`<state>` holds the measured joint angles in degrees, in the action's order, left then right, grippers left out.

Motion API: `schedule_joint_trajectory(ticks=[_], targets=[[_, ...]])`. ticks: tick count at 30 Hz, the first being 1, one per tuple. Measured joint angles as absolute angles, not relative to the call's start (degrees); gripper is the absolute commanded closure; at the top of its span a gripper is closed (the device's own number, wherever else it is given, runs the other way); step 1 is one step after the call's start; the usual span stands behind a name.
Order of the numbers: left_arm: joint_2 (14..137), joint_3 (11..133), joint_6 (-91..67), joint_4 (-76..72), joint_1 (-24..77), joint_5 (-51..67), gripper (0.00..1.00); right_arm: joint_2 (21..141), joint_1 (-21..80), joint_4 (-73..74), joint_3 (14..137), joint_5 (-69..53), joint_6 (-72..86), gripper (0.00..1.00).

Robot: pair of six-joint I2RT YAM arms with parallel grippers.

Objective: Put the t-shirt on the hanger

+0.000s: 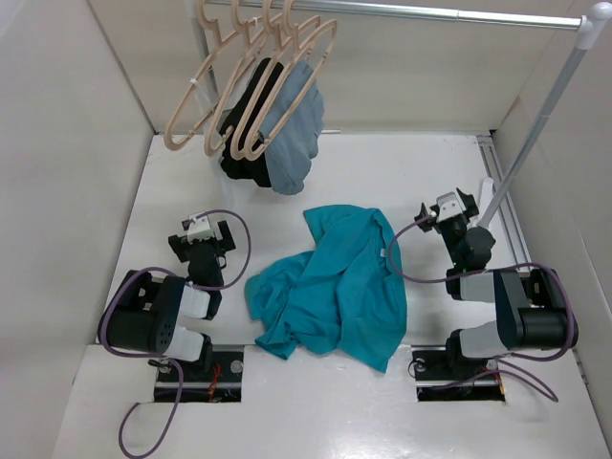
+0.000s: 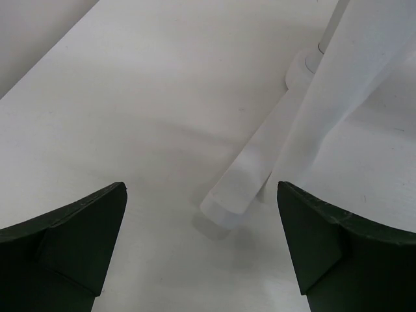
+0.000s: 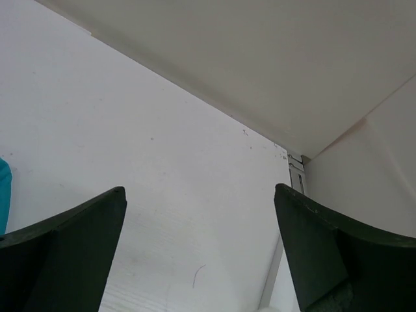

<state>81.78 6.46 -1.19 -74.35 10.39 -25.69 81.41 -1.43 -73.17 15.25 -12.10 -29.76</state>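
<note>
The teal t-shirt (image 1: 335, 287) lies crumpled on the white table between the two arms. A sliver of it shows at the left edge of the right wrist view (image 3: 3, 195). Several beige hangers hang from the rail at the back; the leftmost hanger (image 1: 189, 110) is bare. My left gripper (image 1: 201, 232) is open and empty, left of the shirt; in its wrist view (image 2: 201, 188) only table and a white rack foot (image 2: 260, 162) lie ahead. My right gripper (image 1: 454, 206) is open and empty, right of the shirt's upper corner, and faces the back wall (image 3: 200, 190).
A black garment (image 1: 247, 129) and a grey-blue garment (image 1: 296, 139) hang on other hangers from the metal rail (image 1: 430, 11). A slanted white rack pole (image 1: 545, 124) stands just to the right of the right gripper. White walls enclose the table on three sides.
</note>
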Motion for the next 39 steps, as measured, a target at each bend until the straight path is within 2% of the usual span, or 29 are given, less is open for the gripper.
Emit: schedule_joint_trajectory(ticks=[7,11,15,20,28,33,36,39], targets=[[81.54,5.39,0.86,-74.76,10.35,-21.76,0.0,81.23,-1.43,-71.83,15.33,-12.36,-29.8,0.0],[77.3,3.29,5.37,-73.34,10.37,-11.2,0.0,77.19,-0.27,-56.4,22.76,-11.53,-30.92,0.0],[58.39,2.92,10.85,-71.35,10.37,-3.9,0.0,75.66,6.44,-42.02,36.32,-3.36,-33.23,0.0],[24.49,3.79,22.85,-57.98,10.61,4.91,0.0,72.31,17.17,-35.18,38.44,5.96,-39.24,0.0],[1.91,3.77,36.25,-28.42,13.17,9.72,0.0,69.45,32.25,-26.09,43.75,25.65,-53.19,0.0],[1.58,7.55,46.65,-15.51,13.85,10.31,0.0,69.38,37.87,-22.37,56.42,34.11,-59.94,0.0],[6.33,13.52,49.41,-9.78,14.66,9.47,0.0,69.45,39.83,-20.12,63.4,37.32,-60.07,0.0],[13.39,22.7,48.4,-4.54,15.25,8.25,0.0,69.82,42.09,-13.06,71.94,34.89,-56.21,0.0]])
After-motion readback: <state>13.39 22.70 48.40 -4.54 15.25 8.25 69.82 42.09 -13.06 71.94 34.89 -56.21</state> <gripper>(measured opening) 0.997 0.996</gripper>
